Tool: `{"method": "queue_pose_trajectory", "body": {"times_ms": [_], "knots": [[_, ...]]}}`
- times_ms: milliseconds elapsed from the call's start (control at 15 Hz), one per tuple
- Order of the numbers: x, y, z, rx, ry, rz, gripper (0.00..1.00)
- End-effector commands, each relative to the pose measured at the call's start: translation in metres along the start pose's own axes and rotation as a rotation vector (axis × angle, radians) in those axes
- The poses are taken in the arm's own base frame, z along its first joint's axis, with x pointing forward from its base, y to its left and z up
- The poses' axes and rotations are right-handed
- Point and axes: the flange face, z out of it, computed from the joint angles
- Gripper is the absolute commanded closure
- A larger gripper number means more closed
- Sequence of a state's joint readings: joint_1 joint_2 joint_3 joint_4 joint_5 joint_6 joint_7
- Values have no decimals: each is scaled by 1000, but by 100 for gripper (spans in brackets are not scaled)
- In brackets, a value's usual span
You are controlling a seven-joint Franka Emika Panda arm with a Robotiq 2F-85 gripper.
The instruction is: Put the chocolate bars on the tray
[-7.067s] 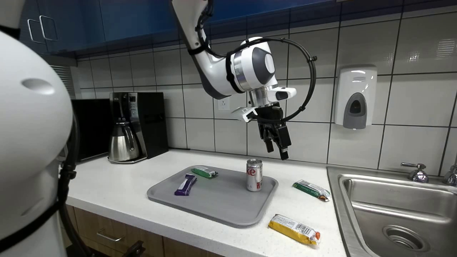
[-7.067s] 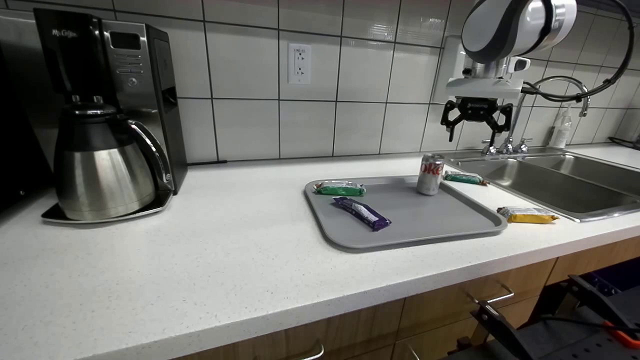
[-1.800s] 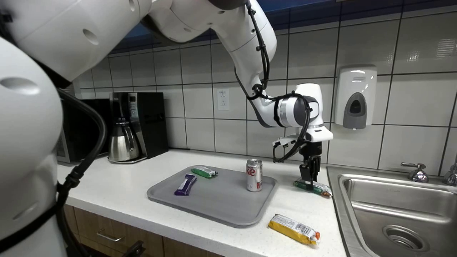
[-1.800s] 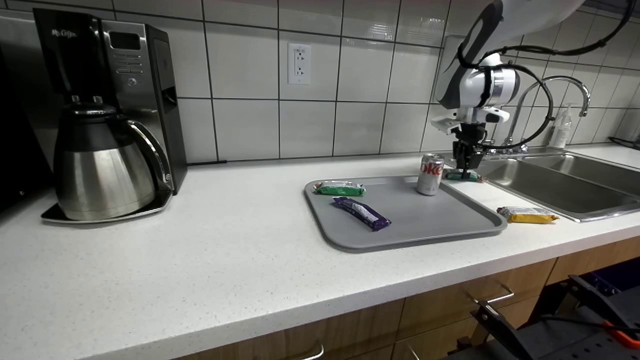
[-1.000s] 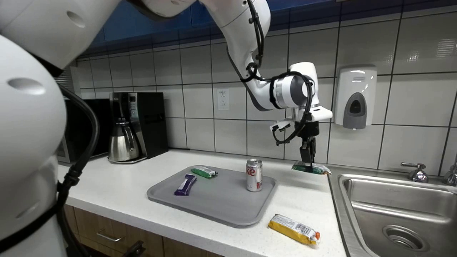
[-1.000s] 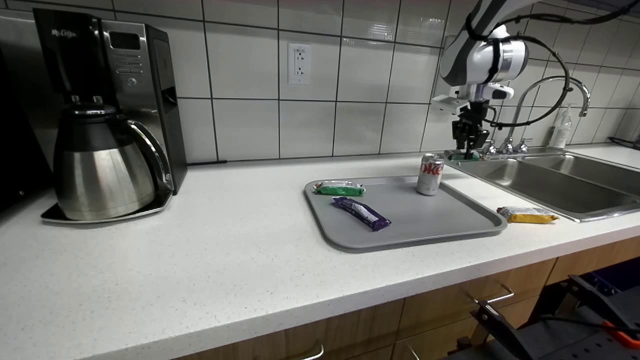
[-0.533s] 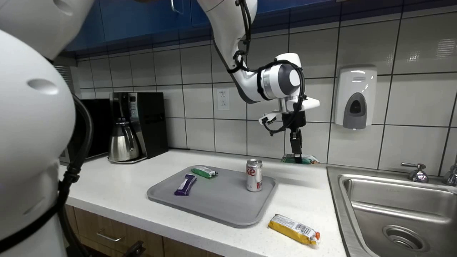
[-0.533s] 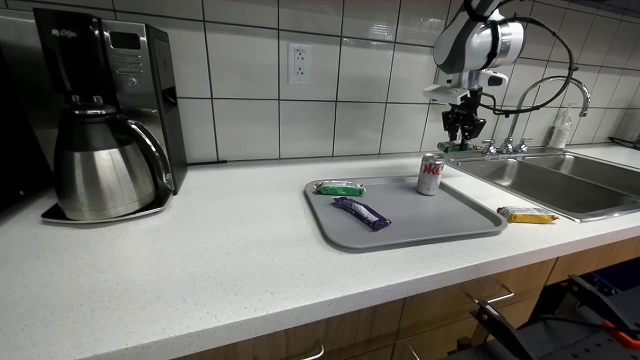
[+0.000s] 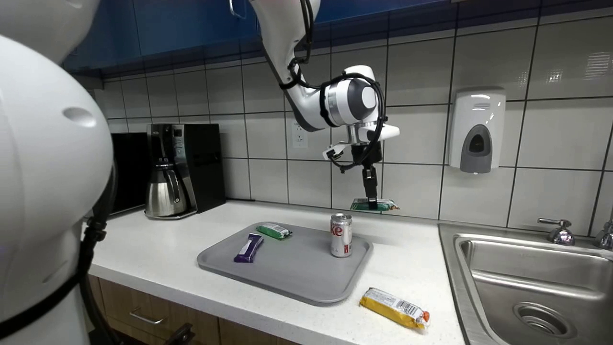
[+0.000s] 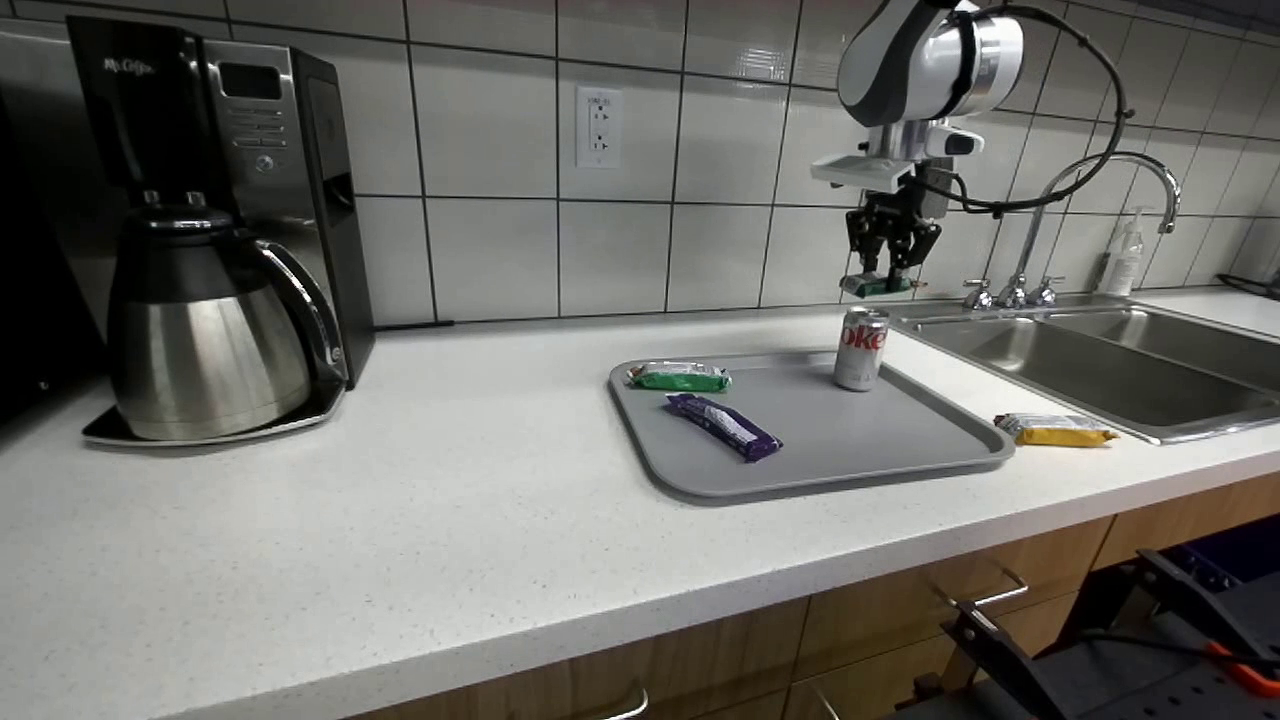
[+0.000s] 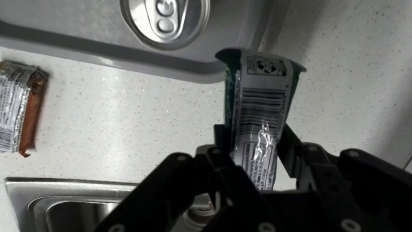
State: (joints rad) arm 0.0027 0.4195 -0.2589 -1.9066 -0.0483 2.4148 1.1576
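My gripper (image 11: pixel 252 138) is shut on a dark green chocolate bar (image 11: pixel 262 106), pinching its long sides; both exterior views show this bar (image 9: pixel 386 205) (image 10: pixel 868 287) raised off the counter, level and behind the can. In the wrist view the bar's far end overlaps a corner of the grey tray (image 11: pixel 206 75). On the tray (image 9: pixel 287 273) lie a lighter green bar (image 9: pixel 273 230) at the back and a purple bar (image 9: pixel 249 248) in front of it. A yellow-orange bar (image 9: pixel 393 307) rests on the counter between tray and sink, also partly visible as a bar (image 11: pixel 14 106) in the wrist view.
A silver drink can (image 9: pixel 341 235) stands upright on the tray near its back right corner, close below the held bar. The steel sink (image 9: pixel 536 282) is to the right, a coffee maker (image 9: pixel 187 167) to the left. A tiled wall (image 9: pixel 412 187) rises behind.
My gripper went down to the dark green bar beside the sink, closed on it and lifted it. Since then it has carried the bar leftward, toward the tray. The other bars stayed put.
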Motion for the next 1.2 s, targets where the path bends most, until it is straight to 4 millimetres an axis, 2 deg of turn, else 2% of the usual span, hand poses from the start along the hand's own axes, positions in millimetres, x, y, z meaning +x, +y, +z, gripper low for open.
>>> {"method": "queue_pose_trajectory", "body": {"times_ms": [0,467,733,1133], "knots": [[-28,4,-21,17,-9,-79,83],[-83,-2,-26,28,-5,-189,83],[-113,-1,-18,24,-5,-249,83],[-146,7,-2,31,-10,-337,83]]}}
